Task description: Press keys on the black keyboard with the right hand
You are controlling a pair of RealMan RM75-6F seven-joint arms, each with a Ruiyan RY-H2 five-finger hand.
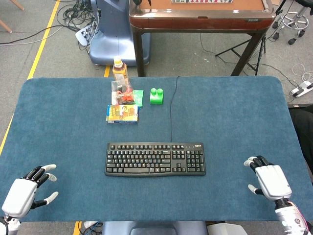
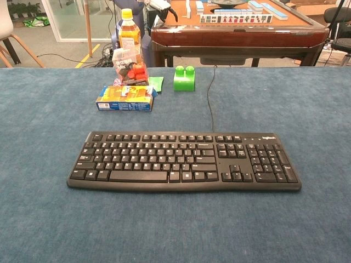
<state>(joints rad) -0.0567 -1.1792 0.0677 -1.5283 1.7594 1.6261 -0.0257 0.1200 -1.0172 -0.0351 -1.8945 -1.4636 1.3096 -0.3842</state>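
The black keyboard (image 1: pixel 155 158) lies flat near the front middle of the blue table, and fills the chest view (image 2: pixel 184 161) with its cable running to the far edge. My right hand (image 1: pixel 268 180) rests over the cloth at the front right, well to the right of the keyboard, fingers apart and holding nothing. My left hand (image 1: pixel 27 192) sits at the front left corner, fingers also spread and empty. Neither hand shows in the chest view.
Behind the keyboard stand a green block (image 1: pixel 156 96), a colourful box (image 1: pixel 122 113), a bag of red snacks (image 1: pixel 123 93) and a yellow-capped bottle (image 1: pixel 120 69). A brown game table (image 1: pixel 200 14) stands beyond the far edge.
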